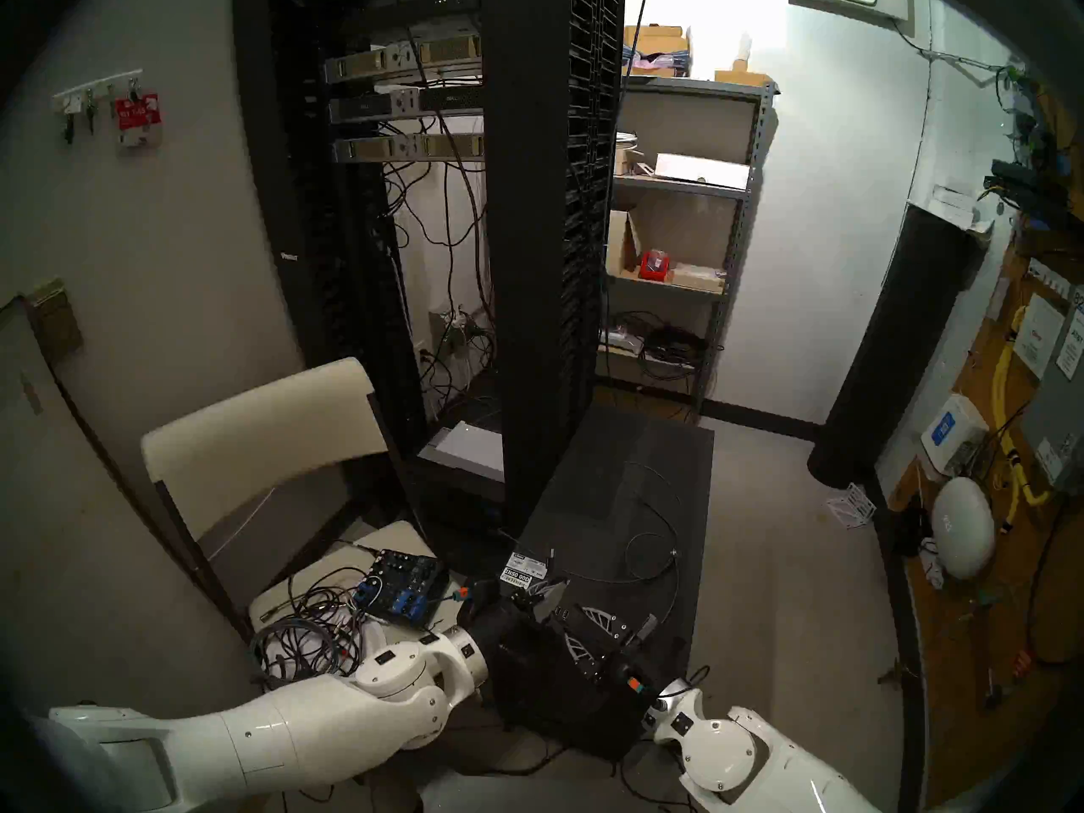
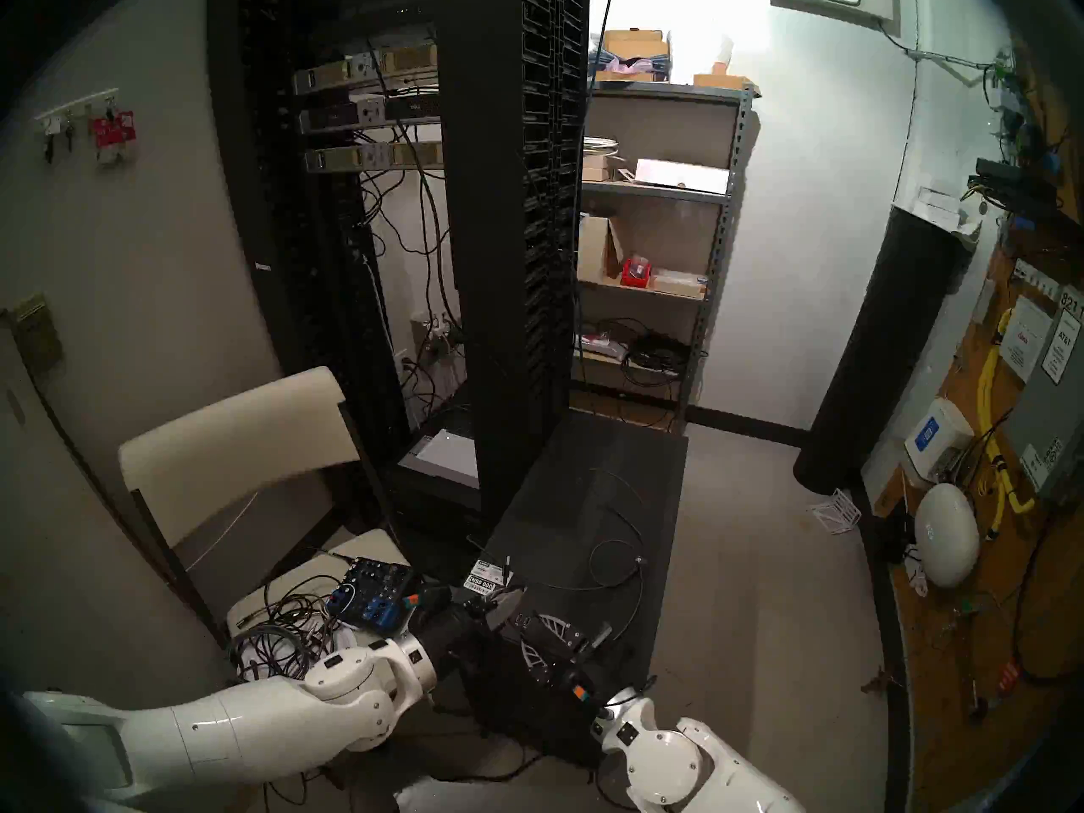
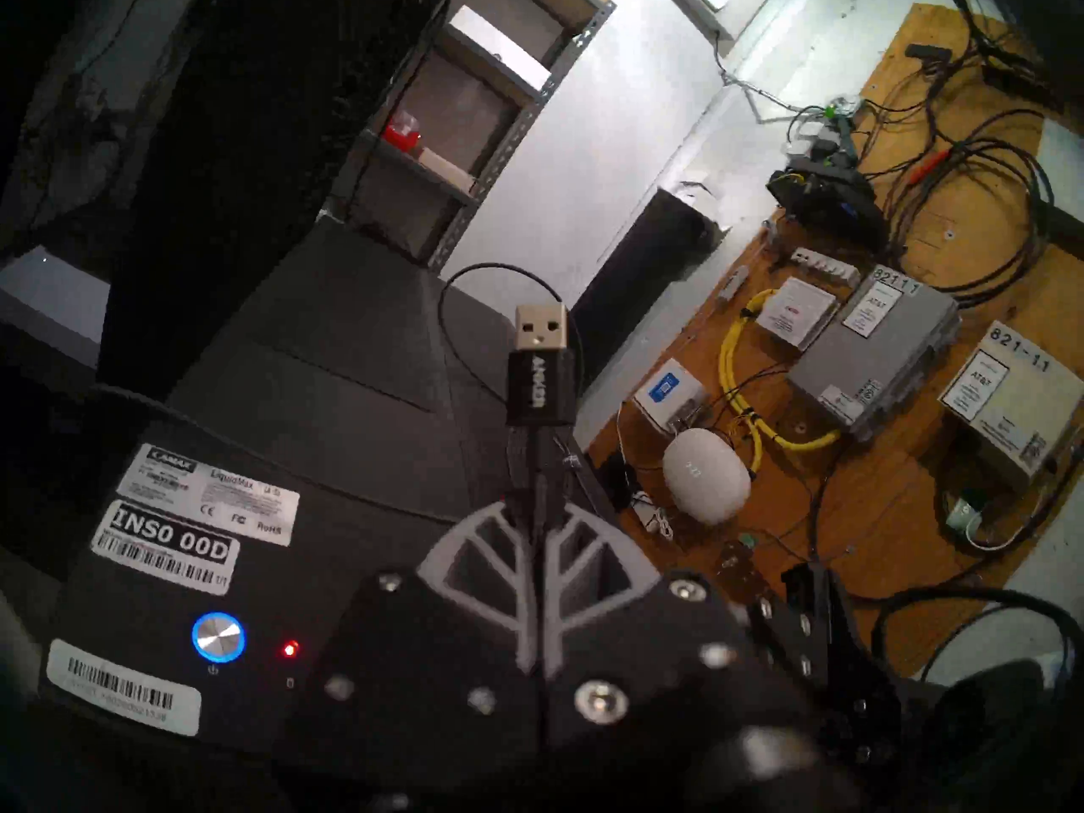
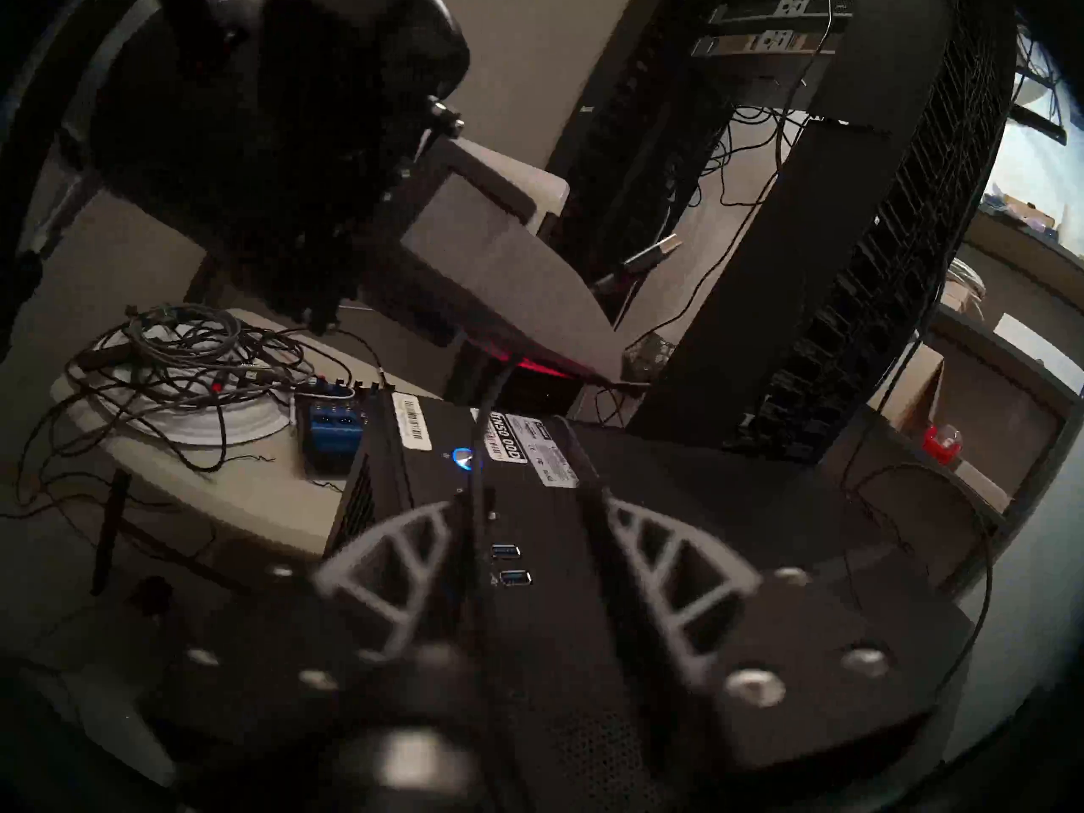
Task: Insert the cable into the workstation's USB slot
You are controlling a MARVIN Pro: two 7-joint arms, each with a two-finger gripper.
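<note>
Right wrist view. The right gripper (image 4: pixel 531 536) frames the workstation (image 4: pixel 586 677), its fingers (image 4: pixel 405 553) spread apart. Between them lie two blue USB ports (image 4: pixel 510 564), one above the other. Further along the case: the blue-lit button (image 4: pixel 463 458) and barcode labels (image 4: pixel 413 421). The cable (image 4: pixel 487 407) rises toward the left gripper (image 4: pixel 592 319), its plug (image 4: pixel 651 253) projecting beyond.

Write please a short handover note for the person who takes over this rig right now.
Left gripper: shut on the cable just behind its plug; the metal end is free.
Right gripper: open, over the front ports.
Workstation: lights on; the cable's loops lie on its top.
Done: plug is in hand.
Left: push it into the USB slot.
</note>
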